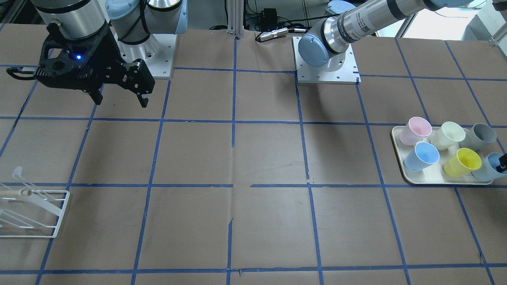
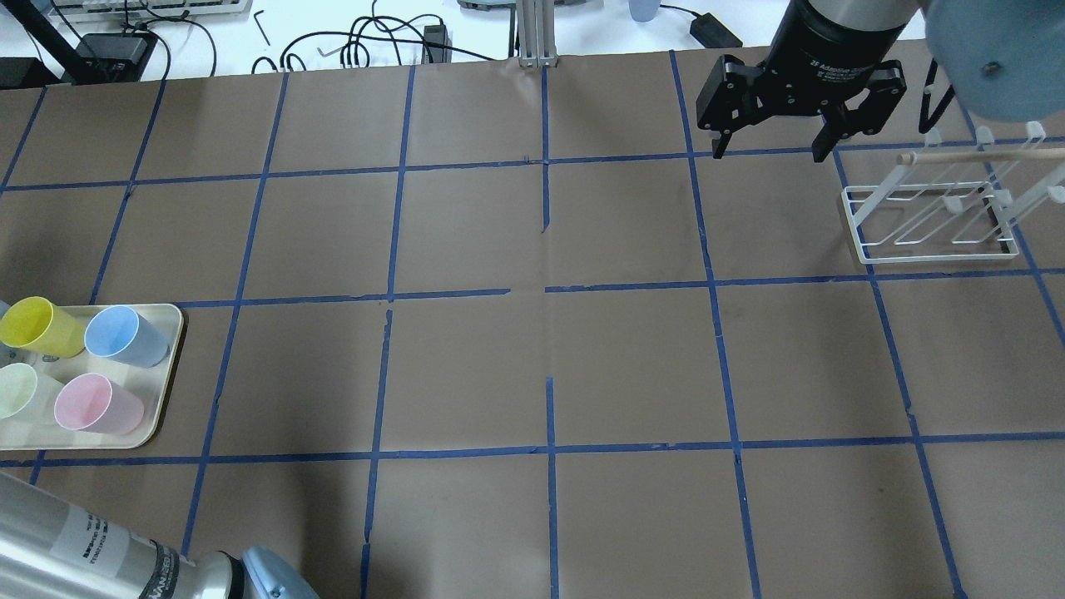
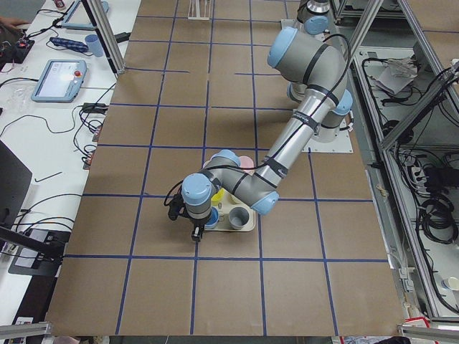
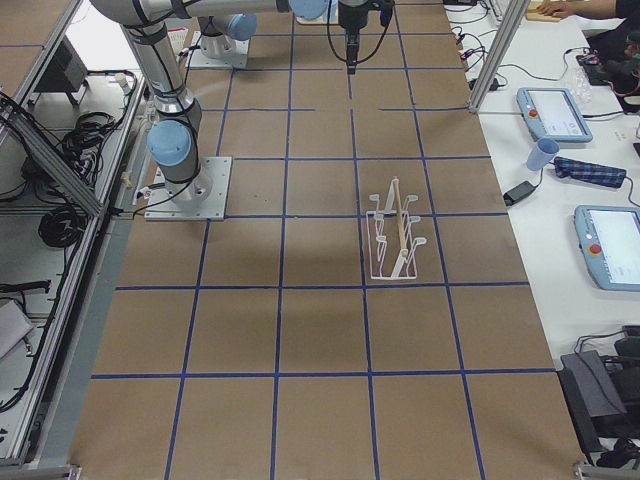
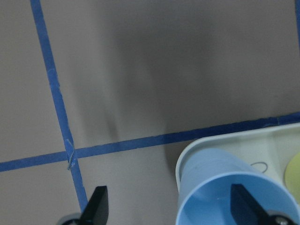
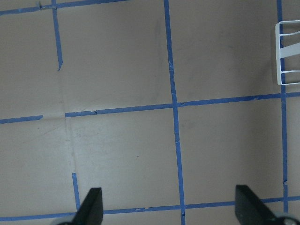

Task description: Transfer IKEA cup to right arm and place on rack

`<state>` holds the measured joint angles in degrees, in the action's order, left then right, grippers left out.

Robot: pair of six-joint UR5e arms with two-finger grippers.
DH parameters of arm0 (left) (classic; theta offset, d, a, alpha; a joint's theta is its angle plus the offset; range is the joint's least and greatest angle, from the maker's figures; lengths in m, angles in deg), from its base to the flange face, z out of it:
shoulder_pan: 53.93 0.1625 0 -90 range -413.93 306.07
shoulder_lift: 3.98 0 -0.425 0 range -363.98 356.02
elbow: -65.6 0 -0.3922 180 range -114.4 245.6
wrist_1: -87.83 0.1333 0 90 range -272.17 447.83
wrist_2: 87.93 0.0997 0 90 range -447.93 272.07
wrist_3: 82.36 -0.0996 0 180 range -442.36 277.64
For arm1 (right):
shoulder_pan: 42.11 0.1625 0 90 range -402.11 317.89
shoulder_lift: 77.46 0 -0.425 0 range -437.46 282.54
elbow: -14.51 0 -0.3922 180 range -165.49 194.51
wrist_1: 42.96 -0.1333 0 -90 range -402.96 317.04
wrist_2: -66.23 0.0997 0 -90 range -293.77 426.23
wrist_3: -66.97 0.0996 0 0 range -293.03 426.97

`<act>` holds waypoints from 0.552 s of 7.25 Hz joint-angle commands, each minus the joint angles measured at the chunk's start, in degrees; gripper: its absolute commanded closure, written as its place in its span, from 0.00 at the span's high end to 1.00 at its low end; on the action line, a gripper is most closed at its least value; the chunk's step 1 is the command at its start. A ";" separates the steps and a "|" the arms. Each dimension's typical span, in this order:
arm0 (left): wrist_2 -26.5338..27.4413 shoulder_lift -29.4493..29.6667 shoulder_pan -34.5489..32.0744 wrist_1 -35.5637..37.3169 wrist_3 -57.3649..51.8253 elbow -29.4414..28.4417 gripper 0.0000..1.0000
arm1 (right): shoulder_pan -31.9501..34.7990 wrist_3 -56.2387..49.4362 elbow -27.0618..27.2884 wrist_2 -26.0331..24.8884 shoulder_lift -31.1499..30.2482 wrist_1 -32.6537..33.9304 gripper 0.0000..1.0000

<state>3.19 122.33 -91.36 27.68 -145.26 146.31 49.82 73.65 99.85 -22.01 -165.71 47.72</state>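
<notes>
In the left wrist view, the left pincer is seen released, with its jaws spread wide. One fingertip is set inside the mouth of the IKEA cup, and the other is held outside it over the bench. The cup's wall is thus straddled but not clamped. The cup is stood mouth up at a corner of the cream tray, just beside a blue tape line.

In the front-facing view, the tray is found at the right edge with six cups carried on it. A pink cup, a cream cup and a grey cup are set in the row nearer the robot. A sky-blue cup, a yellow cup and the IKEA cup are set in the other row. The IKEA cup is placed last in its row and is cut by the frame edge. The right pincer is held above the bench near its arm's base, released, with nothing between its jaws. The rack is placed at the lower left edge, well apart from the tray.

In the overhead view, the right pincer is shown near the rack, on its far side.

In the exterior left view, the left arm is bent down over the tray.

In the right wrist view, spread jaws are shown over taped bench, and a corner of the rack is caught at the right edge.
</notes>
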 commanded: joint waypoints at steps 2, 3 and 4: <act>-0.24 -0.27 -0.10 -0.93 -0.12 0.32 0.30 | 0.00 0.09 0.00 0.09 -0.07 0.02 1.00; -0.42 -0.27 -0.10 -1.19 -0.29 0.32 0.19 | 0.00 0.09 0.00 0.00 -0.07 -0.06 1.00; -0.51 -0.88 -0.19 -1.81 -0.30 0.58 0.11 | 0.00 0.09 0.00 0.00 -0.07 -0.07 1.00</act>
<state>2.82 121.95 -91.47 26.50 -145.49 146.67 49.83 73.74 99.85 -21.99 -165.78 47.68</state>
